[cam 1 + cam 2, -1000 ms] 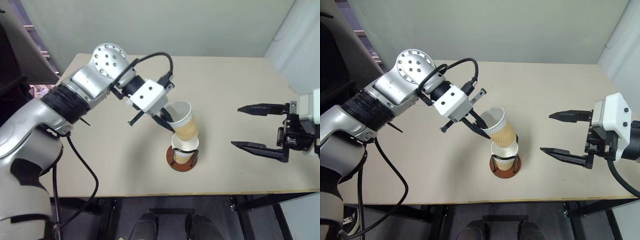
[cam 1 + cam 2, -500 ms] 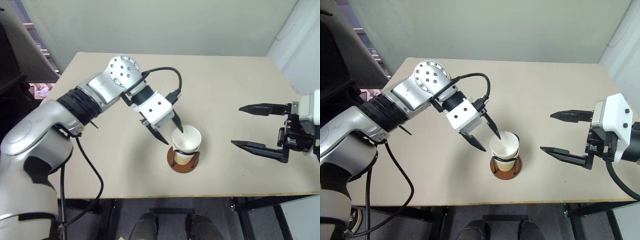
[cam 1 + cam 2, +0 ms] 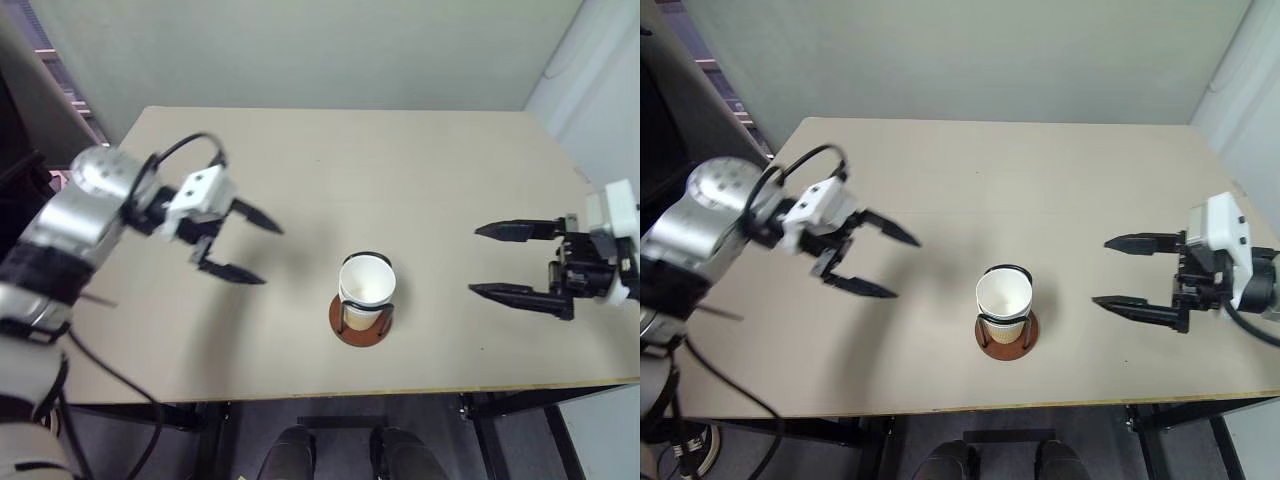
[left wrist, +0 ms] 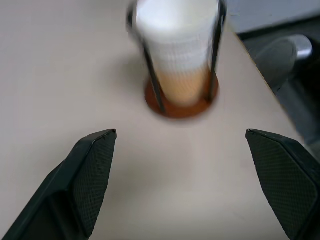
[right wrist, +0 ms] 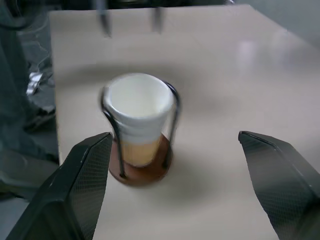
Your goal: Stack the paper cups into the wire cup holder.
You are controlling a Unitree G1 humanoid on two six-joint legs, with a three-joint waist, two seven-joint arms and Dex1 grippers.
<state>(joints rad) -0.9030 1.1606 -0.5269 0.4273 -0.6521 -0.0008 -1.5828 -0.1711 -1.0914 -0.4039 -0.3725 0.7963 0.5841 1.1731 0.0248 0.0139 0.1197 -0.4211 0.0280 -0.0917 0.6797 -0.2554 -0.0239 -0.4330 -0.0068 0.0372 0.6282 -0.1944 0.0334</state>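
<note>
The paper cups (image 3: 366, 283) sit nested one inside another in the wire cup holder (image 3: 346, 328), upright near the table's front middle. The top cup's white inside faces up, and the tan lower wall shows between the black wire loops (image 5: 173, 107). My left gripper (image 3: 271, 256) hovers open and empty well to the left of the holder, pointing at it. My right gripper (image 3: 475, 260) hovers open and empty to the right of it. Both wrist views look between wide-spread fingers (image 4: 95, 170) at the cups (image 4: 177, 45) and the reddish-brown base (image 5: 142, 172).
The beige table (image 3: 420, 170) carries nothing else. Its front edge runs just below the holder, and the floor lies beyond it. A pale wall stands behind the table's far edge.
The left gripper let go of the top cup, which now sits down in the stack. It opened wide and drew away to the left. The right gripper shifted slightly.
</note>
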